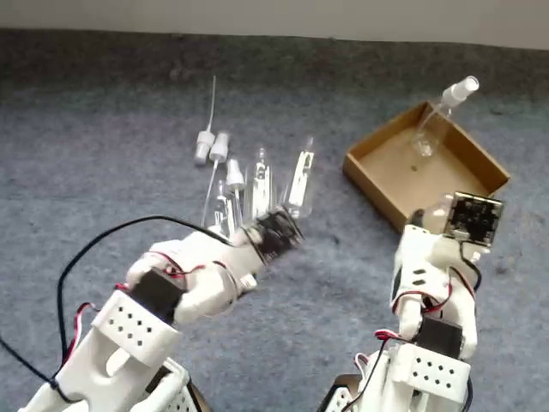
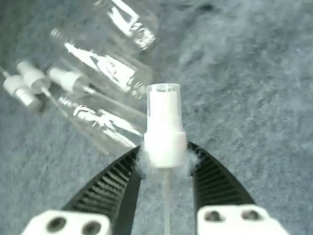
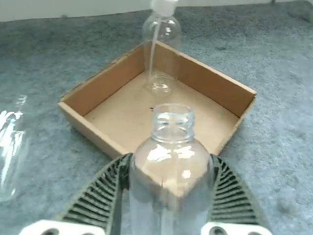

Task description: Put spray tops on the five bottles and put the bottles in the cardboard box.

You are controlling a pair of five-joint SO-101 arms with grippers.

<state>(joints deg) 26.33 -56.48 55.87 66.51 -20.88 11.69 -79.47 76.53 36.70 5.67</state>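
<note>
Spray top and uncapped bottle, one per arm, not yet joined.
High view, left to right: loose spray tops and several clear bottles lie at 12 o'clock of the left end effector, which pinches a spray top (tube trailing back between the fingers). At its 3 o'clock across grey desk, the right end effector clamps an open-necked bottle, long axis toward the cardboard box, where a capped bottle stands.
</note>
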